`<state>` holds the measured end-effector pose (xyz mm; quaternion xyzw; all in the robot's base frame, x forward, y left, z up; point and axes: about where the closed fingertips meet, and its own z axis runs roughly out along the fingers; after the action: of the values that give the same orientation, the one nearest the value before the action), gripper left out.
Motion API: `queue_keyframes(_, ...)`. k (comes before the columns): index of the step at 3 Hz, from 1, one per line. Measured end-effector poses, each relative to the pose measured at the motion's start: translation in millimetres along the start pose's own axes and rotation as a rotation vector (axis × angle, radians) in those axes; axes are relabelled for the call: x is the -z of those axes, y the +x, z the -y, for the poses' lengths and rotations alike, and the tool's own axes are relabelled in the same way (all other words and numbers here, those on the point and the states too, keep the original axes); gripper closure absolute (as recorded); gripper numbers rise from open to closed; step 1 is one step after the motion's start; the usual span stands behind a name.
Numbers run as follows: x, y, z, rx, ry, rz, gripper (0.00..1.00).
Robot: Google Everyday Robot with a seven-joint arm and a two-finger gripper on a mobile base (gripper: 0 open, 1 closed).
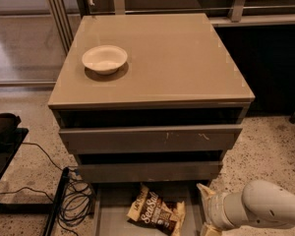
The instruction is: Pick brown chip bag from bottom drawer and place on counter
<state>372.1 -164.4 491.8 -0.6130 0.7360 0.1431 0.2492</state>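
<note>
The brown chip bag (155,211) lies flat in the open bottom drawer (113,215), at the middle of its floor, with the white "Sea Salt" script facing up. My gripper (207,209) is at the drawer's right side, just right of the bag and not touching it. Its two cream fingertips (203,189) stand apart, open and empty. The white arm runs off to the lower right. The counter (172,58) is the glossy taupe top of the cabinet above.
A white bowl (104,59) sits on the counter's left part. Two upper drawers (152,137) with flat fronts are slightly pulled out above the bag. Black cables (71,200) and a black stand lie on the floor at left. A dark cabinet stands at right.
</note>
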Motion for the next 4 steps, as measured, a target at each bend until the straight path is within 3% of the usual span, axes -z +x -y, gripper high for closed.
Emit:
queue_keyframes(2,-17.2,-0.8,8.9,0.000,0.003,0.033,0.00)
queue_keyframes(3,-50.6,1.9,31.3,0.007,0.035,0.099,0.00)
queue_keyframes(4,-88.8,12.4,44.7,-0.019,0.033,0.180,0.00)
